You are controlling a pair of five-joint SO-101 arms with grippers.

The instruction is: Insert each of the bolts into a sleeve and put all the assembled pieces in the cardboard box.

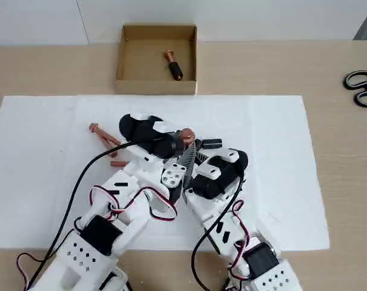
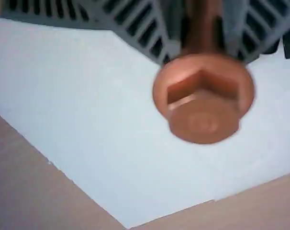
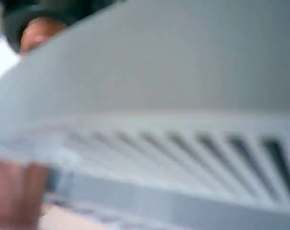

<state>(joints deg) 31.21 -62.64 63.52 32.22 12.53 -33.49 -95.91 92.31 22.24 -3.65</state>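
Bolt (image 2: 202, 98): copper, hex-headed. Judged rigid and light, with a smooth shank that may slip; best taken mid-shank, tip left free.
Location: mid-worktop, above the white sheet (image 1: 280, 157).
Left hand (image 2: 198, 26): pinching the bolt's shank, held low, facing the right hand (image 1: 189, 159).
Right hand's fingers: cannot tell.

Wooden table (image 1: 262, 66) carries a large white paper sheet (image 1: 274, 151), laid flat. Scissors (image 1: 362, 86) lie on bare table wood, off the sheet's far right corner, well apart from it, handles toward the sheet.
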